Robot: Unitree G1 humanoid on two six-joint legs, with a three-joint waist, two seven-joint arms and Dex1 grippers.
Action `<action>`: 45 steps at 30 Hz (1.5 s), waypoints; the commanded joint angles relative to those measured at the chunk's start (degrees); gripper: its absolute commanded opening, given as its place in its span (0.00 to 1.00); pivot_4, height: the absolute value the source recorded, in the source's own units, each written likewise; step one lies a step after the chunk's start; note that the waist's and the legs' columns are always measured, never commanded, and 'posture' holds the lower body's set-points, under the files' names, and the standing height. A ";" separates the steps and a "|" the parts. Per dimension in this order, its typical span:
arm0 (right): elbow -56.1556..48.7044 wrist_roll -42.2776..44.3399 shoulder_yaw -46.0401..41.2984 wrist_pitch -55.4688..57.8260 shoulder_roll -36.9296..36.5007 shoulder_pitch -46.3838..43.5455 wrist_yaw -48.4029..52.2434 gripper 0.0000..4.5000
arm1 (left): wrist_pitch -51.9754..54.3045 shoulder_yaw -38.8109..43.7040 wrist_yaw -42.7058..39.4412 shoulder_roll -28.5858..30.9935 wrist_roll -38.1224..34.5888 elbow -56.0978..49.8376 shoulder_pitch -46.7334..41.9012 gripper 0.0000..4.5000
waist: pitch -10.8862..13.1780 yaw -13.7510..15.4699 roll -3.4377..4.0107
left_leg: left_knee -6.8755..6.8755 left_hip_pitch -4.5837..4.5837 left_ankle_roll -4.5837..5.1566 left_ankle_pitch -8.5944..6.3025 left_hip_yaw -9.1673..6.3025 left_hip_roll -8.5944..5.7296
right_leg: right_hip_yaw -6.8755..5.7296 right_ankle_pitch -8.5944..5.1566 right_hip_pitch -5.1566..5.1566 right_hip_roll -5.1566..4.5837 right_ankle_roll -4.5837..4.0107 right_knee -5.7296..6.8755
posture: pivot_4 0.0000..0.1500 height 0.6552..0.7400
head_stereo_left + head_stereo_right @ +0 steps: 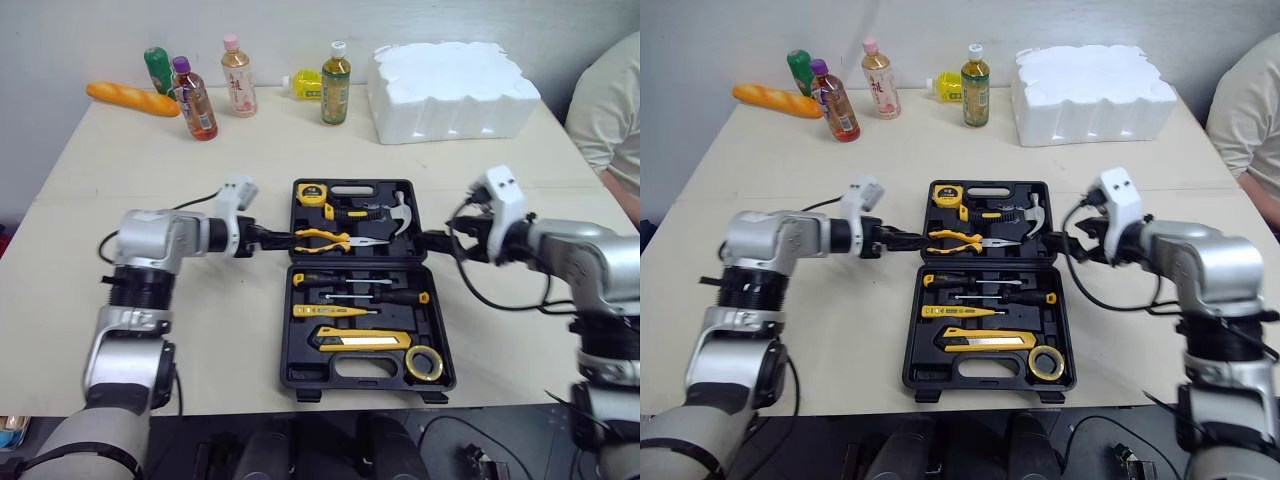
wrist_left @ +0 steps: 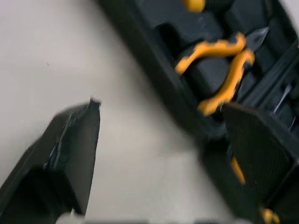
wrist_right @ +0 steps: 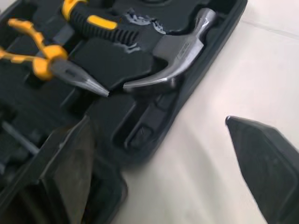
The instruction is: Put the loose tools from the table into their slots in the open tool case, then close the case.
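**Item 1.** Left gripper (image 1: 278,238): its two black fingers are standing apart and holding nothing. It is straddling the left side wall of the black moulded-plastic open tool case (image 1: 285,330) at the hinge line, with one finger over the case and the other over bare table. Whether it is touching the wall cannot be told.

**Item 2.** Right gripper (image 1: 432,241): its fingers are likewise apart and empty. It is straddling the right side wall at the same hinge line, just beside the steel claw hammer with black-and-yellow handle (image 3: 173,51).

**Item 3.** Case: it is lying flat and open on the beige table (image 1: 200,330), nearer the front edge.
- The far half is carrying a yellow tape measure (image 1: 312,194), the hammer and yellow-handled long-nose pliers (image 1: 330,240).
- The near half is carrying black-handled screwdrivers (image 1: 390,297), a yellow utility knife (image 1: 365,340) and a yellow roll of tape (image 1: 424,364).
- Every tool seen is sitting in a slot.

**Item 4.** Step in hand, by judgement: closing.
- Both grippers should be clamping the far half's side walls at matching points.
- They should then be lifting together, so the half is swinging about its hinge without twisting.
- Going slowly matters, since the hammer and pliers may be slipping from their slots as that half tips over.
- Finishing calls for pressing the halves together until the latches are catching.
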 commanded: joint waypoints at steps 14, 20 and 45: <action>7.13 -2.96 1.28 -0.28 3.14 -2.74 -6.99 1.00 | -4.41 -1.45 5.30 -0.41 0.91 5.17 -1.97 0.97 | -0.01 -0.60 0.00 | -0.07 -0.05 -0.03 0.00 0.34 -0.01 | 0.06 0.00 -0.20 -0.02 0.00 0.10 | 1.00 0.98; 8.04 -4.16 3.49 -2.14 4.20 -0.58 -7.25 0.95 | -5.90 -2.90 6.01 -1.27 1.33 3.50 0.64 0.92 | -0.03 -0.67 -0.02 | -0.06 -0.02 -0.03 0.00 0.46 0.00 | 0.10 0.00 -0.20 -0.03 0.00 0.13 | 1.00 0.98; 1.64 -4.69 2.78 -10.83 6.15 -1.02 -8.32 0.00 | -19.16 0.17 6.31 -5.19 -0.77 -7.59 2.43 0.05 | -1.18 -0.52 -0.27 | -0.16 0.60 0.08 -0.39 0.51 0.08 | 0.21 0.01 0.27 -0.12 0.01 -0.11 | 1.00 0.98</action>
